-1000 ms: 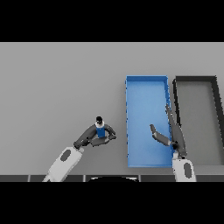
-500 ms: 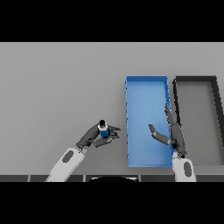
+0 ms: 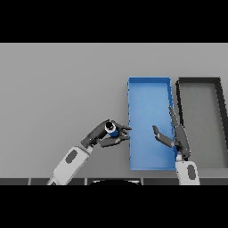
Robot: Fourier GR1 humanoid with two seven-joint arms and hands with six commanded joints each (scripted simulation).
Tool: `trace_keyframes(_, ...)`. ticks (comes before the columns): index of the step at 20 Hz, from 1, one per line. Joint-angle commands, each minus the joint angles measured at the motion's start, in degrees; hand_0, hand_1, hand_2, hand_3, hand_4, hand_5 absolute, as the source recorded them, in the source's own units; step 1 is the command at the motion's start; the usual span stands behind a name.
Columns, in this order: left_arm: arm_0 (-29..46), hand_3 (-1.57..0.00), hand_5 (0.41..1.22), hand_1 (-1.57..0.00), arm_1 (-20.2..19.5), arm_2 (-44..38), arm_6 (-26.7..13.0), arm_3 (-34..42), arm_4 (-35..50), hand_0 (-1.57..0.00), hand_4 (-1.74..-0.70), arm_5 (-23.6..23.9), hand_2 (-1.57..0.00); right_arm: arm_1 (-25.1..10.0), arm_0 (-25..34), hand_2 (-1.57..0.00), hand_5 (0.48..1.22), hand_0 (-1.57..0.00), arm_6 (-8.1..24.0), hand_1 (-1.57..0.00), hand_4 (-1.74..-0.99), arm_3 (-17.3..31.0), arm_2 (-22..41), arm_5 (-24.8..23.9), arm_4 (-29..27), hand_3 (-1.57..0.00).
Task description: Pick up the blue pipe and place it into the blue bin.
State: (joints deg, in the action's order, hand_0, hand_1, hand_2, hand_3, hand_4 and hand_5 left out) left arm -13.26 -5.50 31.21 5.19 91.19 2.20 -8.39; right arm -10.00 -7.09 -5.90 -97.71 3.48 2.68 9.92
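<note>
My left hand (image 3: 100,137) curls around the blue pipe (image 3: 111,130), which I judge light, rigid and slick, beside the blue bin (image 3: 149,84); my right hand (image 3: 176,136) idles, fingers straight.

I see my left hand (image 3: 103,135) curled round the blue pipe (image 3: 111,129), just left of the blue bin (image 3: 149,89). My right hand (image 3: 174,133) hangs open over the bin's right side, beside a black bin (image 3: 199,80).

Each arm has a white, rounded forearm shell with a grey oval panel, narrowing to a dark grey wrist. The left robot hand (image 3: 103,135) and right robot hand (image 3: 177,136) are dark grey with slim, segmented fingers.
</note>
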Motion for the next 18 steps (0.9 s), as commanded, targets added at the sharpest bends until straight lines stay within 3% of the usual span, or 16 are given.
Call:
trace_keyframes(1, -0.3, -1.57, 1.219, -1.56, 0.3, -0.3, -0.9, 0.3, 0.0, -1.56, -1.47, 0.1, -1.57, 0.1, -0.3, 0.00, 0.643, 0.00, -0.5, 0.00, -1.158, -0.4, -0.1, 0.0, -0.3, 0.00)
trace_keyframes(4, 0.4, -1.57, 1.220, -1.57, 0.9, 0.2, -1.8, 0.5, -1.2, -1.57, -1.47, -0.7, -1.57, 0.5, -1.6, 0.00, 0.643, 0.00, -1.2, 0.00, -1.145, -1.2, 0.2, -0.9, 0.6, 0.00)
trace_keyframes(7, 1.1, -1.57, 1.220, -1.57, 1.2, -0.4, -1.3, 0.2, -1.7, -1.57, -1.47, -1.4, -1.57, 3.7, -8.3, 0.00, 0.643, 0.00, -2.0, 0.00, -1.138, -6.1, 1.9, -5.7, 4.8, 0.00)
trace_keyframes(9, 1.2, -1.57, 1.220, -1.57, 1.4, -0.6, -1.1, 0.4, -2.3, -1.57, -1.47, -1.8, -1.57, 6.7, -13.8, 0.00, 0.643, 0.00, -2.4, 0.00, -1.188, -9.4, 3.3, -9.7, 8.4, 0.00)
trace_keyframes(11, 1.7, -1.57, 1.220, -1.57, 1.4, -0.8, -1.1, 1.2, -2.6, -1.57, -1.47, -2.3, -1.57, 7.6, -16.0, 0.00, 0.642, 0.00, -1.6, 0.00, -1.184, -11.9, 3.5, -11.4, 9.6, 0.00)
trace_keyframes(12, 1.1, -1.57, 1.220, -1.57, 1.7, -1.2, -1.6, 0.7, -2.4, -1.57, -1.47, -2.9, -1.57, 7.6, -16.4, -0.02, 0.642, 0.00, -1.7, 0.00, -1.187, -13.1, 3.8, -11.1, 9.6, 0.00)
trace_keyframes(14, 0.7, -1.57, 1.221, -1.57, 2.4, -1.4, -2.3, 0.4, -3.2, -1.57, -1.47, -3.0, -1.57, 7.9, -17.0, -0.07, 0.641, 0.00, -5.0, -0.01, -1.198, -16.4, 4.4, -6.0, 1.8, 0.00)
trace_keyframes(16, 1.2, -1.57, 1.221, -1.57, 3.2, -1.3, -1.9, 0.3, -3.0, -1.57, -1.47, -3.9, -1.57, 5.2, -15.9, -0.11, 0.609, 0.00, -1.0, -0.03, -1.209, -20.4, 5.0, 0.1, -4.6, 0.00)
trace_keyframes(18, 1.5, -1.57, 1.221, -1.57, 3.2, -1.6, -1.7, 0.5, -3.5, -1.57, -1.47, -4.4, -1.57, 1.5, -12.5, -0.12, 0.600, 0.00, 6.8, -0.02, -1.224, -22.8, 4.9, 4.8, -9.5, 0.00)
